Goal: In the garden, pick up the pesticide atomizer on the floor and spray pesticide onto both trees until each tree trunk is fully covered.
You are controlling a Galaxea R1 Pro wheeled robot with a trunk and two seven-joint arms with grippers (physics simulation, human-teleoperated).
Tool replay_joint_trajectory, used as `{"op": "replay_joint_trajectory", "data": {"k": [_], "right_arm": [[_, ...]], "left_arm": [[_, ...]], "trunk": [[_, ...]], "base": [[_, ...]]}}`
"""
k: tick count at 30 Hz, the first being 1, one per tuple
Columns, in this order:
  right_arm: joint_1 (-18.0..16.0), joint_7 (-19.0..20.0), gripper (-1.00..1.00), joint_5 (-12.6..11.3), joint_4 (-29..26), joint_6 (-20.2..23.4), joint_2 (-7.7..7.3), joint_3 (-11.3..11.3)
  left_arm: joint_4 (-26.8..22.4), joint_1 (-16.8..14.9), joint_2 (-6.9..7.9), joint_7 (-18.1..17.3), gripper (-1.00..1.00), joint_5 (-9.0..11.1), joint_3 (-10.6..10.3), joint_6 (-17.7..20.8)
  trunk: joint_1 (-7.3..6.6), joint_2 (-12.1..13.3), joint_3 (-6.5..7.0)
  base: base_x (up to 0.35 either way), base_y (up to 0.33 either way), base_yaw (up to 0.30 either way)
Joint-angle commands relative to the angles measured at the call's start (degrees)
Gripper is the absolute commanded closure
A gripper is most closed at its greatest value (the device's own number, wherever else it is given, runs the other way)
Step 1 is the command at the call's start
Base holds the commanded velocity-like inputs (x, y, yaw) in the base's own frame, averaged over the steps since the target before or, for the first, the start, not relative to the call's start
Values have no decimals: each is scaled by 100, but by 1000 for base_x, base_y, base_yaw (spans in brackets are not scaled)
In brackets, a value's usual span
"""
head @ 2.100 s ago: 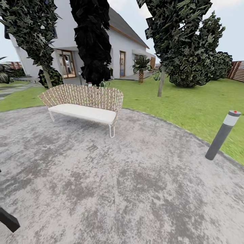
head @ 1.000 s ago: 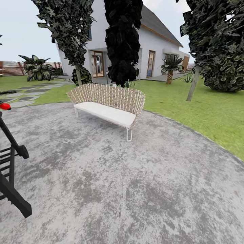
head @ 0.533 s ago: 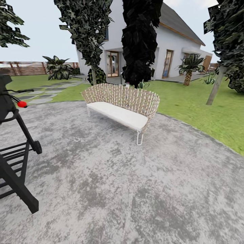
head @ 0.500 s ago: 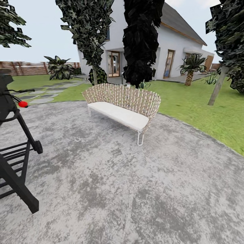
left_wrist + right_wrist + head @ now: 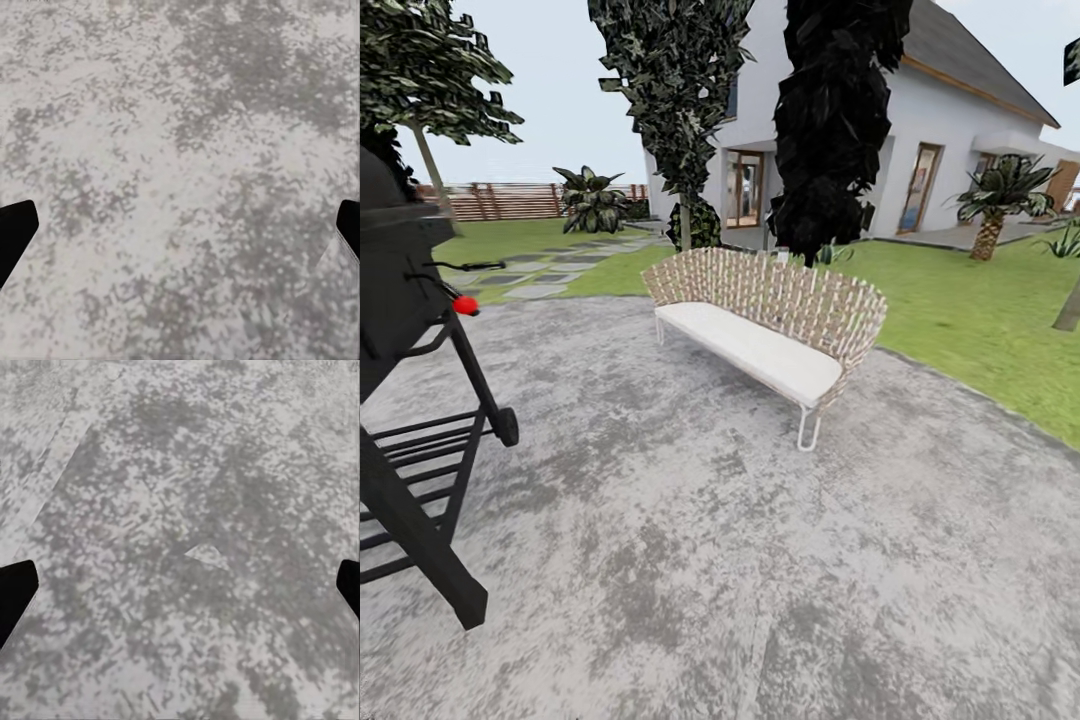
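The pesticide atomizer is out of view. I stand on round grey paving [image 5: 740, 560] in the garden, with lawn [image 5: 980, 320] beyond it. A tree with a thin bare trunk [image 5: 430, 160] and a green crown rises far left near the fence, and another bare trunk [image 5: 1068, 308] cuts the right edge. In the left wrist view my left gripper [image 5: 180, 232] is open over mottled grey stone, its dark fingertips [image 5: 13, 232] at the picture's sides. My right gripper [image 5: 180, 592] is open the same way over the paving, with nothing between its fingers.
A black grill cart [image 5: 405, 420] with a red knob [image 5: 465, 306] stands close on the left. A wicker bench [image 5: 770, 320] with a white cushion sits ahead. Behind it are two dark column trees [image 5: 835, 110], a white house [image 5: 960, 130], a palm [image 5: 995, 200] and a slat fence [image 5: 510, 200].
The camera has swung left: the bench and house slid right in the picture, the grey bollard left the view, and the black grill cart came in at the left.
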Motion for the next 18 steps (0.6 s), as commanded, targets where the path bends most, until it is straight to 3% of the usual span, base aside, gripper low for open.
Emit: {"op": "replay_joint_trajectory", "data": {"k": [1, 18], "right_arm": [[-2, -3, -100, 6, 3, -17, 1, 1], [-2, -3, -100, 6, 3, -18, 2, 1]], "left_arm": [[6, -5, -1, 1, -100, 11, 5, -19], [6, -6, 25, 1, -100, 20, 10, -19]], "trunk": [[2, -2, -5], [2, -2, -5]], "base": [[295, -172, 280], [309, -138, 280]]}}
